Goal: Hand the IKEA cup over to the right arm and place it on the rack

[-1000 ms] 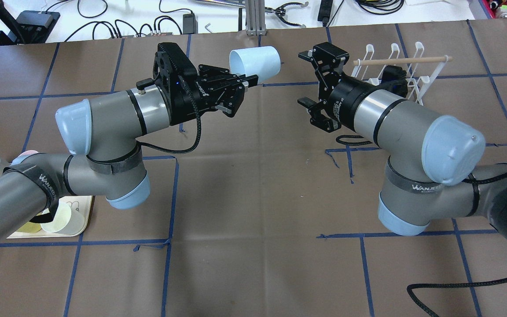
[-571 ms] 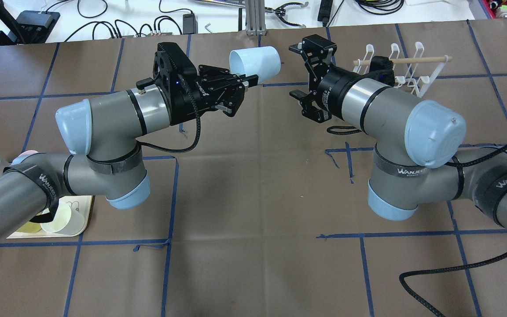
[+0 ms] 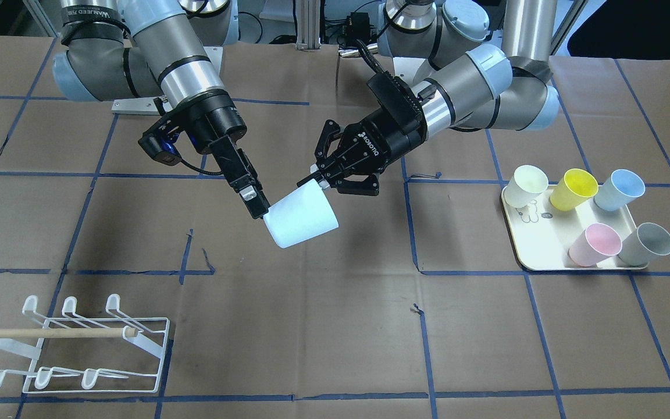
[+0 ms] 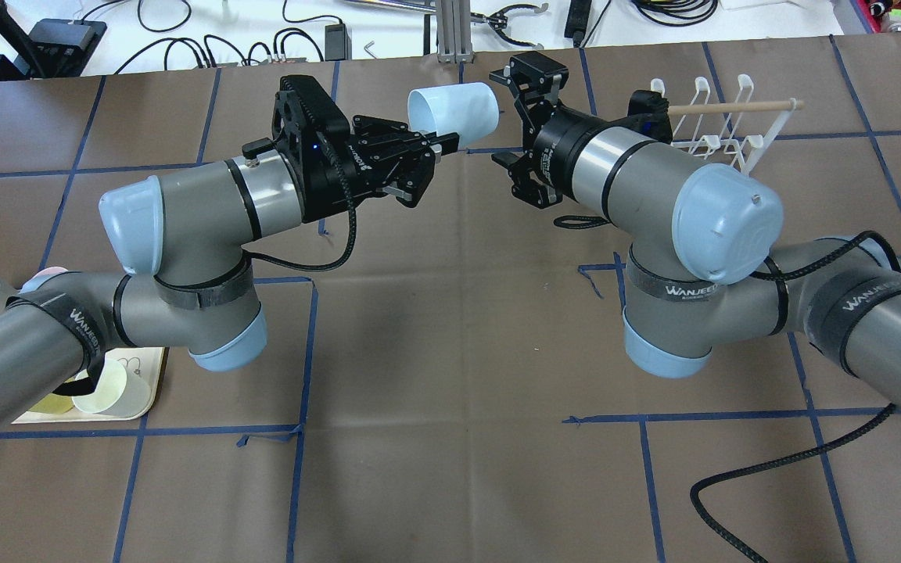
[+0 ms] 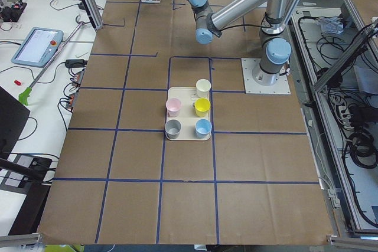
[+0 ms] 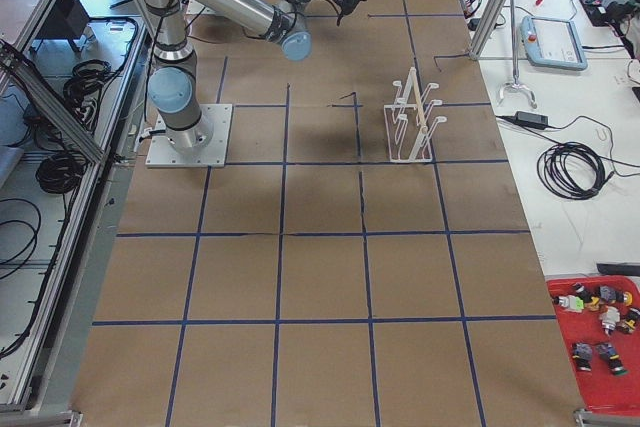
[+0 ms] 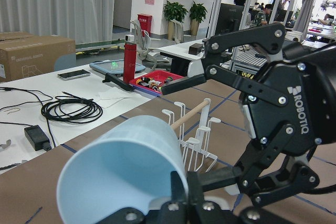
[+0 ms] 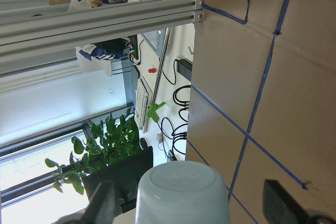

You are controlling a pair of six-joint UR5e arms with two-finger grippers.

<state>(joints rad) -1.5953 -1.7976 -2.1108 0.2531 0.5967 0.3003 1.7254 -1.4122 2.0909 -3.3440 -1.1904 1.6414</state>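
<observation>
IKEA cup (image 4: 454,109), pale blue, hangs on its side in the upper centre of the overhead view, its mouth toward the left gripper (image 4: 441,144). That gripper pinches the rim wall between nearly closed fingers. The right gripper (image 4: 504,117) is spread wide at the cup's closed base. Its wrist view shows the base between both fingers, apparently untouched. The rack (image 4: 720,117) stands at upper right, partly hidden by the right arm (image 4: 654,180).

Closing only on the tapered base could squeeze the cup out. Pushing in could lever it from the thin rim pinch. If the left lets go before the right is firm, the cup would drop.
</observation>
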